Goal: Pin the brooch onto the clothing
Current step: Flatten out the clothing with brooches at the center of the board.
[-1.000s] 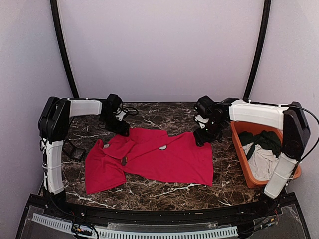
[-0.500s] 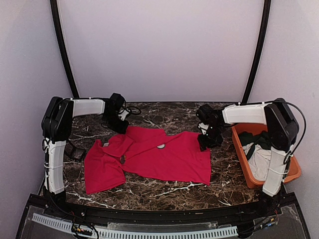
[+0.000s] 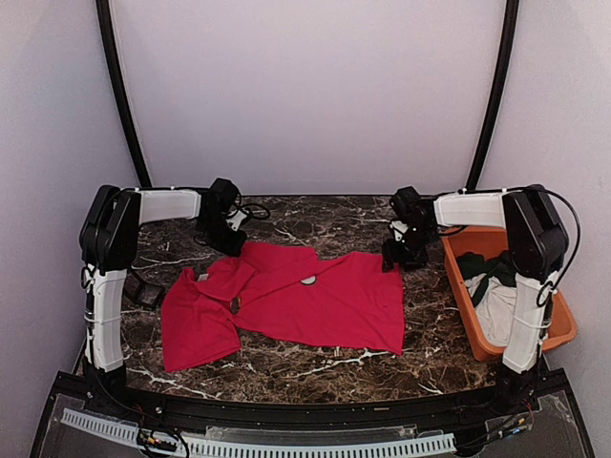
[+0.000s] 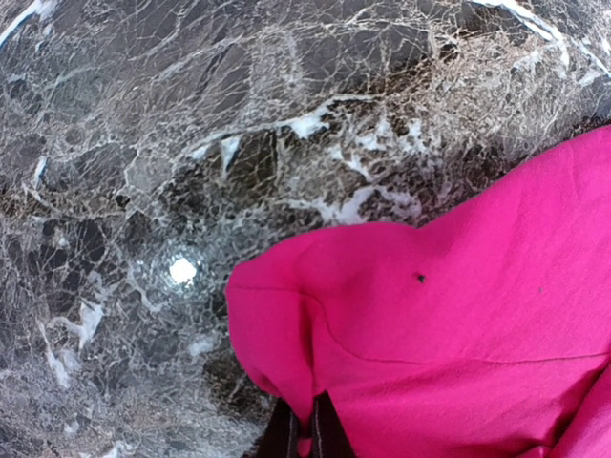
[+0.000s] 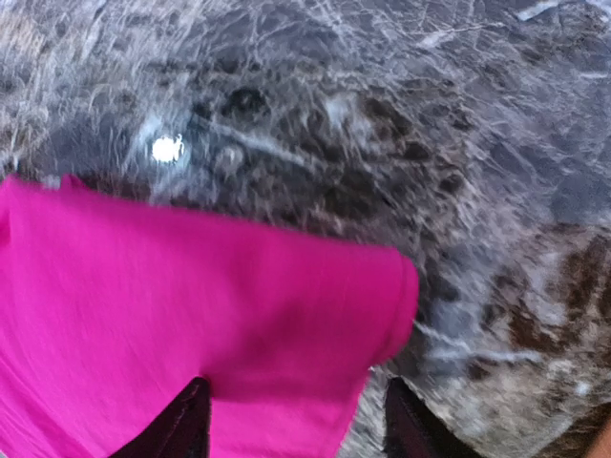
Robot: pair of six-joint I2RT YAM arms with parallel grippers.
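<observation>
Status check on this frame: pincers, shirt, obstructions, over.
Left pincer shut on red T-shirt, far edge. Right pincer open, straddling its far right corner. Shirt rumpled on table; orange bin apart at right.

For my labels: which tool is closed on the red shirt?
The left tool, pinched shut on the red shirt; the right tool stands open over its edge.

Red T-shirt point(image 3: 315, 301), dark veined table point(image 3: 315, 219), orange bin point(image 3: 462, 296)

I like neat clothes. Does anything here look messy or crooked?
Yes. The red T-shirt lies crumpled and skewed on the marble table, one side folded over itself. The left tool pinches its far edge. In the orange bin, a dark green garment and white cloth are heaped.
</observation>
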